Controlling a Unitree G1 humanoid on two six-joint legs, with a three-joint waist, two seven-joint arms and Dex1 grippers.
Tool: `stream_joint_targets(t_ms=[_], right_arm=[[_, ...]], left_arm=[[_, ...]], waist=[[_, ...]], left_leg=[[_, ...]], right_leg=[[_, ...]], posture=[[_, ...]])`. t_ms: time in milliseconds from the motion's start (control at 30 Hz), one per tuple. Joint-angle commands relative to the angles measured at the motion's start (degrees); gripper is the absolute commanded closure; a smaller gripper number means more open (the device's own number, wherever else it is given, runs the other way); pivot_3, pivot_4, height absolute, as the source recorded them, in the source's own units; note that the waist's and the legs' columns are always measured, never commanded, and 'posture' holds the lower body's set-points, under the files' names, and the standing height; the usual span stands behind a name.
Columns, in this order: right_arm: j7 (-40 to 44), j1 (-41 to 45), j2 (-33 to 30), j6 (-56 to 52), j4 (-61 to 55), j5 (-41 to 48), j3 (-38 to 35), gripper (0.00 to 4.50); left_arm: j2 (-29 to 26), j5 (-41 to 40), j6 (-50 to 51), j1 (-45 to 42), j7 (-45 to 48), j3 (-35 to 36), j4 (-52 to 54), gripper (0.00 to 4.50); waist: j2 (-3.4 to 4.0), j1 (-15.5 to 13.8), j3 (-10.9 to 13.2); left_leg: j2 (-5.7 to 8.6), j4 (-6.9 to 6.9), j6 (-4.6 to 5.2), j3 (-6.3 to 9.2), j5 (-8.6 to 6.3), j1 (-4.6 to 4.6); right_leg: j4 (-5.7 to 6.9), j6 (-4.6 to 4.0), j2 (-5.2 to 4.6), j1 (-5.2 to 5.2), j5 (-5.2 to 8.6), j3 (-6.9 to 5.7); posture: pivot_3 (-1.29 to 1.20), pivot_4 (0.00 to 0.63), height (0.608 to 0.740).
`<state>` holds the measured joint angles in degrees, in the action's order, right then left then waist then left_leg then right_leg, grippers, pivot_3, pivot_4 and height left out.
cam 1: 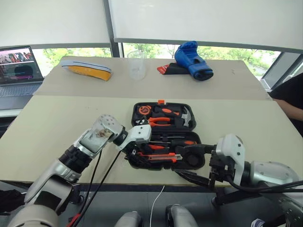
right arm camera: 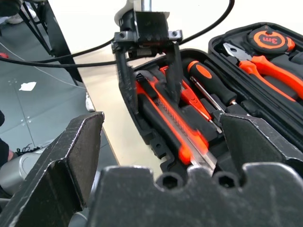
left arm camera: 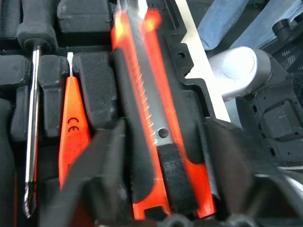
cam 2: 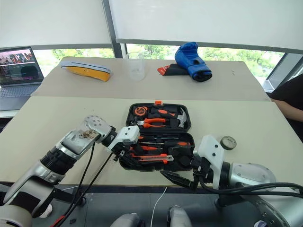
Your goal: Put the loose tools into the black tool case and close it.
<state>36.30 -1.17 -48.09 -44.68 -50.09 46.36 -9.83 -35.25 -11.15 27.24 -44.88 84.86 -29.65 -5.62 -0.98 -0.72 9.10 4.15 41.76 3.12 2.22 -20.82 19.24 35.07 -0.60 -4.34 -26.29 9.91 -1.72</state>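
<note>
While the case [cam 1: 163, 137] lies open on the table, the knife [right arm camera: 173, 125] sits in its slot by the near edge. The left gripper [right arm camera: 149, 78] straddles the knife with fingers apart, not squeezing. The right gripper [cam 1: 191, 176], just by the case, is wide open. The case lid looks stiff and light (push its far edge).

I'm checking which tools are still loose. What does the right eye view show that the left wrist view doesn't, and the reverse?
Right eye view only: the roll of tape lying on the table right of the black tool case, and the pliers in the lid half. Left wrist view only: the CE mark on the small orange screwdriver. Both share the utility knife in its recess, with the left gripper open over it.
</note>
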Motion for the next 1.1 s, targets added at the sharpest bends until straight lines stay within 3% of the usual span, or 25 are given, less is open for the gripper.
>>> stream_joint_targets(t_ms=[33,133,233,567,733,900,1100], right_arm=[[-0.1,0.3,-0.6,0.2,-1.0,1.0,-0.9,0.0],[0.2,-0.2,-0.5,0.7,-0.6,0.5,-0.8,0.0],[0.4,-0.1,-0.3,1.1,-0.2,-0.1,-0.4,0.0],[1.3,-1.1,-0.4,1.7,-0.2,-0.6,-0.5,0.0],[-0.1,-0.3,-0.2,1.1,-0.3,-0.6,-0.8,0.0],[-0.5,-1.1,-0.8,0.3,-0.6,0.7,-2.1,0.0],[-1.9,-2.3,-0.7,0.0,-1.5,1.6,-2.5,0.0]], left_arm=[[-0.4,-2.8,0.5,-2.2,1.9,4.0,1.7,0.05],[-1.2,-3.3,0.8,-2.3,3.1,5.3,2.3,0.05],[-1.4,-3.1,0.0,-2.1,3.0,5.9,1.9,0.8],[-2.6,-0.6,-4.5,-0.4,5.8,3.5,2.9,4.34],[-1.7,2.9,-7.8,0.3,5.1,1.3,1.6,4.43],[-1.0,9.1,-19.9,2.0,3.8,-1.9,-2.4,4.43],[1.7,7.9,-18.8,0.5,2.7,0.1,-5.6,4.43]], waist=[[0.0,-0.1,0.0],[0.0,-0.1,0.0],[0.0,0.0,0.0],[0.0,-0.1,0.0],[0.0,-0.1,0.0],[0.01,-0.1,0.0],[0.07,-0.7,-0.1]], left_leg=[[0.0,0.01,0.0,0.0,0.0,0.01],[0.0,0.03,0.01,0.0,-0.01,0.02],[0.0,0.03,0.02,0.0,-0.01,0.01],[0.0,0.03,0.02,0.0,-0.01,0.0],[0.01,0.04,0.04,0.0,-0.02,0.02],[0.01,0.04,0.04,0.0,-0.02,-0.03],[0.01,0.07,0.08,0.0,-0.04,-0.08]], right_leg=[[0.0,0.0,-0.01,0.0,0.0,0.0],[0.0,0.01,0.0,0.0,0.0,-0.01],[0.0,0.01,0.0,0.0,0.0,-0.01],[0.0,0.0,0.0,0.0,0.0,0.0],[0.0,0.01,0.0,0.01,-0.01,0.0],[0.0,0.01,-0.01,0.03,-0.01,0.02],[-0.01,0.07,-0.03,0.14,-0.04,0.04]], posture=[[0.0,0.15,0.731],[0.0,0.15,0.731],[0.0,0.15,0.731],[0.0,0.15,0.731],[0.0,0.15,0.731],[0.0,0.15,0.731],[0.0,0.15,0.731]])
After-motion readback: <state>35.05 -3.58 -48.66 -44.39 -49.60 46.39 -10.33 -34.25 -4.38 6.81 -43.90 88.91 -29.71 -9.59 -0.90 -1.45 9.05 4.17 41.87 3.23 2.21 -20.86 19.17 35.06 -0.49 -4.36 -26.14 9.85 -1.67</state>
